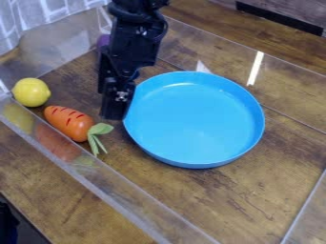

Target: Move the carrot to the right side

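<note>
Landmark: I take the blue plate [204, 129] as my reference; it is round, shallow and has nothing inside.

Surface: I see a dark wooden surface [242, 205] that carries everything. It is shiny and gives some reflections.

Carrot: the carrot [69, 121] lies flat on the surface, to the left of the blue plate and a little toward the front. It does not touch the plate. Its green leafy top [98, 134] points to the plate side and its orange body points away to the left. Nothing holds it.

Lemon: the yellow lemon [30, 91] sits further left of the plate than the carrot, just behind the carrot's left end. I cannot tell if the two are touching.

Eggplant: the purple eggplant [103, 44] is behind the plate's left side. The arm hides most of it, so I see only a small purple part.

Claw: my claw [116, 95] hangs just outside the left rim of the plate, between the plate and the carrot, pointing steeply down. Its fingers are spread wide and they pinch nothing. It is near the carrot but apart from it.

Arm: the black arm [132, 38] rises from the claw toward the back, over the eggplant.
</note>
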`<state>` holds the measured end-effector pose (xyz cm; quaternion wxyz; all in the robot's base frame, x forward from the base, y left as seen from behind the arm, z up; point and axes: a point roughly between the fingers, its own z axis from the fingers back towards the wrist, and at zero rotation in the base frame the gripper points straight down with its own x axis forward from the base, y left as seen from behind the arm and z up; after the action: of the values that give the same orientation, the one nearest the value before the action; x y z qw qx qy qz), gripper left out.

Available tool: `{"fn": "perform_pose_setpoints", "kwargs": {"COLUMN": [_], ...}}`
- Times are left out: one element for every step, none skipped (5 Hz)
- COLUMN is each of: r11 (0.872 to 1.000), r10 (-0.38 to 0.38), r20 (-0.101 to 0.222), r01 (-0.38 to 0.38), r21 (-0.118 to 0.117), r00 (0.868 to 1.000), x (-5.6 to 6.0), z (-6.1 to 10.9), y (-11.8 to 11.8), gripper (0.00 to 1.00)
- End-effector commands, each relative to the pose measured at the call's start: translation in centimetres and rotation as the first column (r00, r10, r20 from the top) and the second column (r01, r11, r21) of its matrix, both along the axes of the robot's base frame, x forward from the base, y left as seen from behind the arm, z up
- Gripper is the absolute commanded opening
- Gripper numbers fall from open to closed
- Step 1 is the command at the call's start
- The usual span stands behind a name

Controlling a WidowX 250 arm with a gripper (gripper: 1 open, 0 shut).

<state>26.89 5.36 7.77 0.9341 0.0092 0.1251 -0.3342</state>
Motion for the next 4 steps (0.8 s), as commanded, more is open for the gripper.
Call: {"fn": "perform_pose_setpoints", "kwargs": {"r11": [0.999, 0.999, 0.999, 0.999], "r10": [-0.035, -0.049, -0.049, -0.045], "r20": [0.039, 0.038, 0.037, 0.032], "r01": [0.034, 0.048, 0.049, 0.045], "r21": [0.009, 0.008, 0.006, 0.006], "r00": [0.999, 0.998, 0.998, 0.998], "x": [0.1, 0.0, -0.1, -0.2], "z": [0.7, 0.2, -0.3, -0.9], "y": [1.3, 2.0, 2.6, 3.3], "gripper": [1.00, 1.00, 1.00, 1.00]}}
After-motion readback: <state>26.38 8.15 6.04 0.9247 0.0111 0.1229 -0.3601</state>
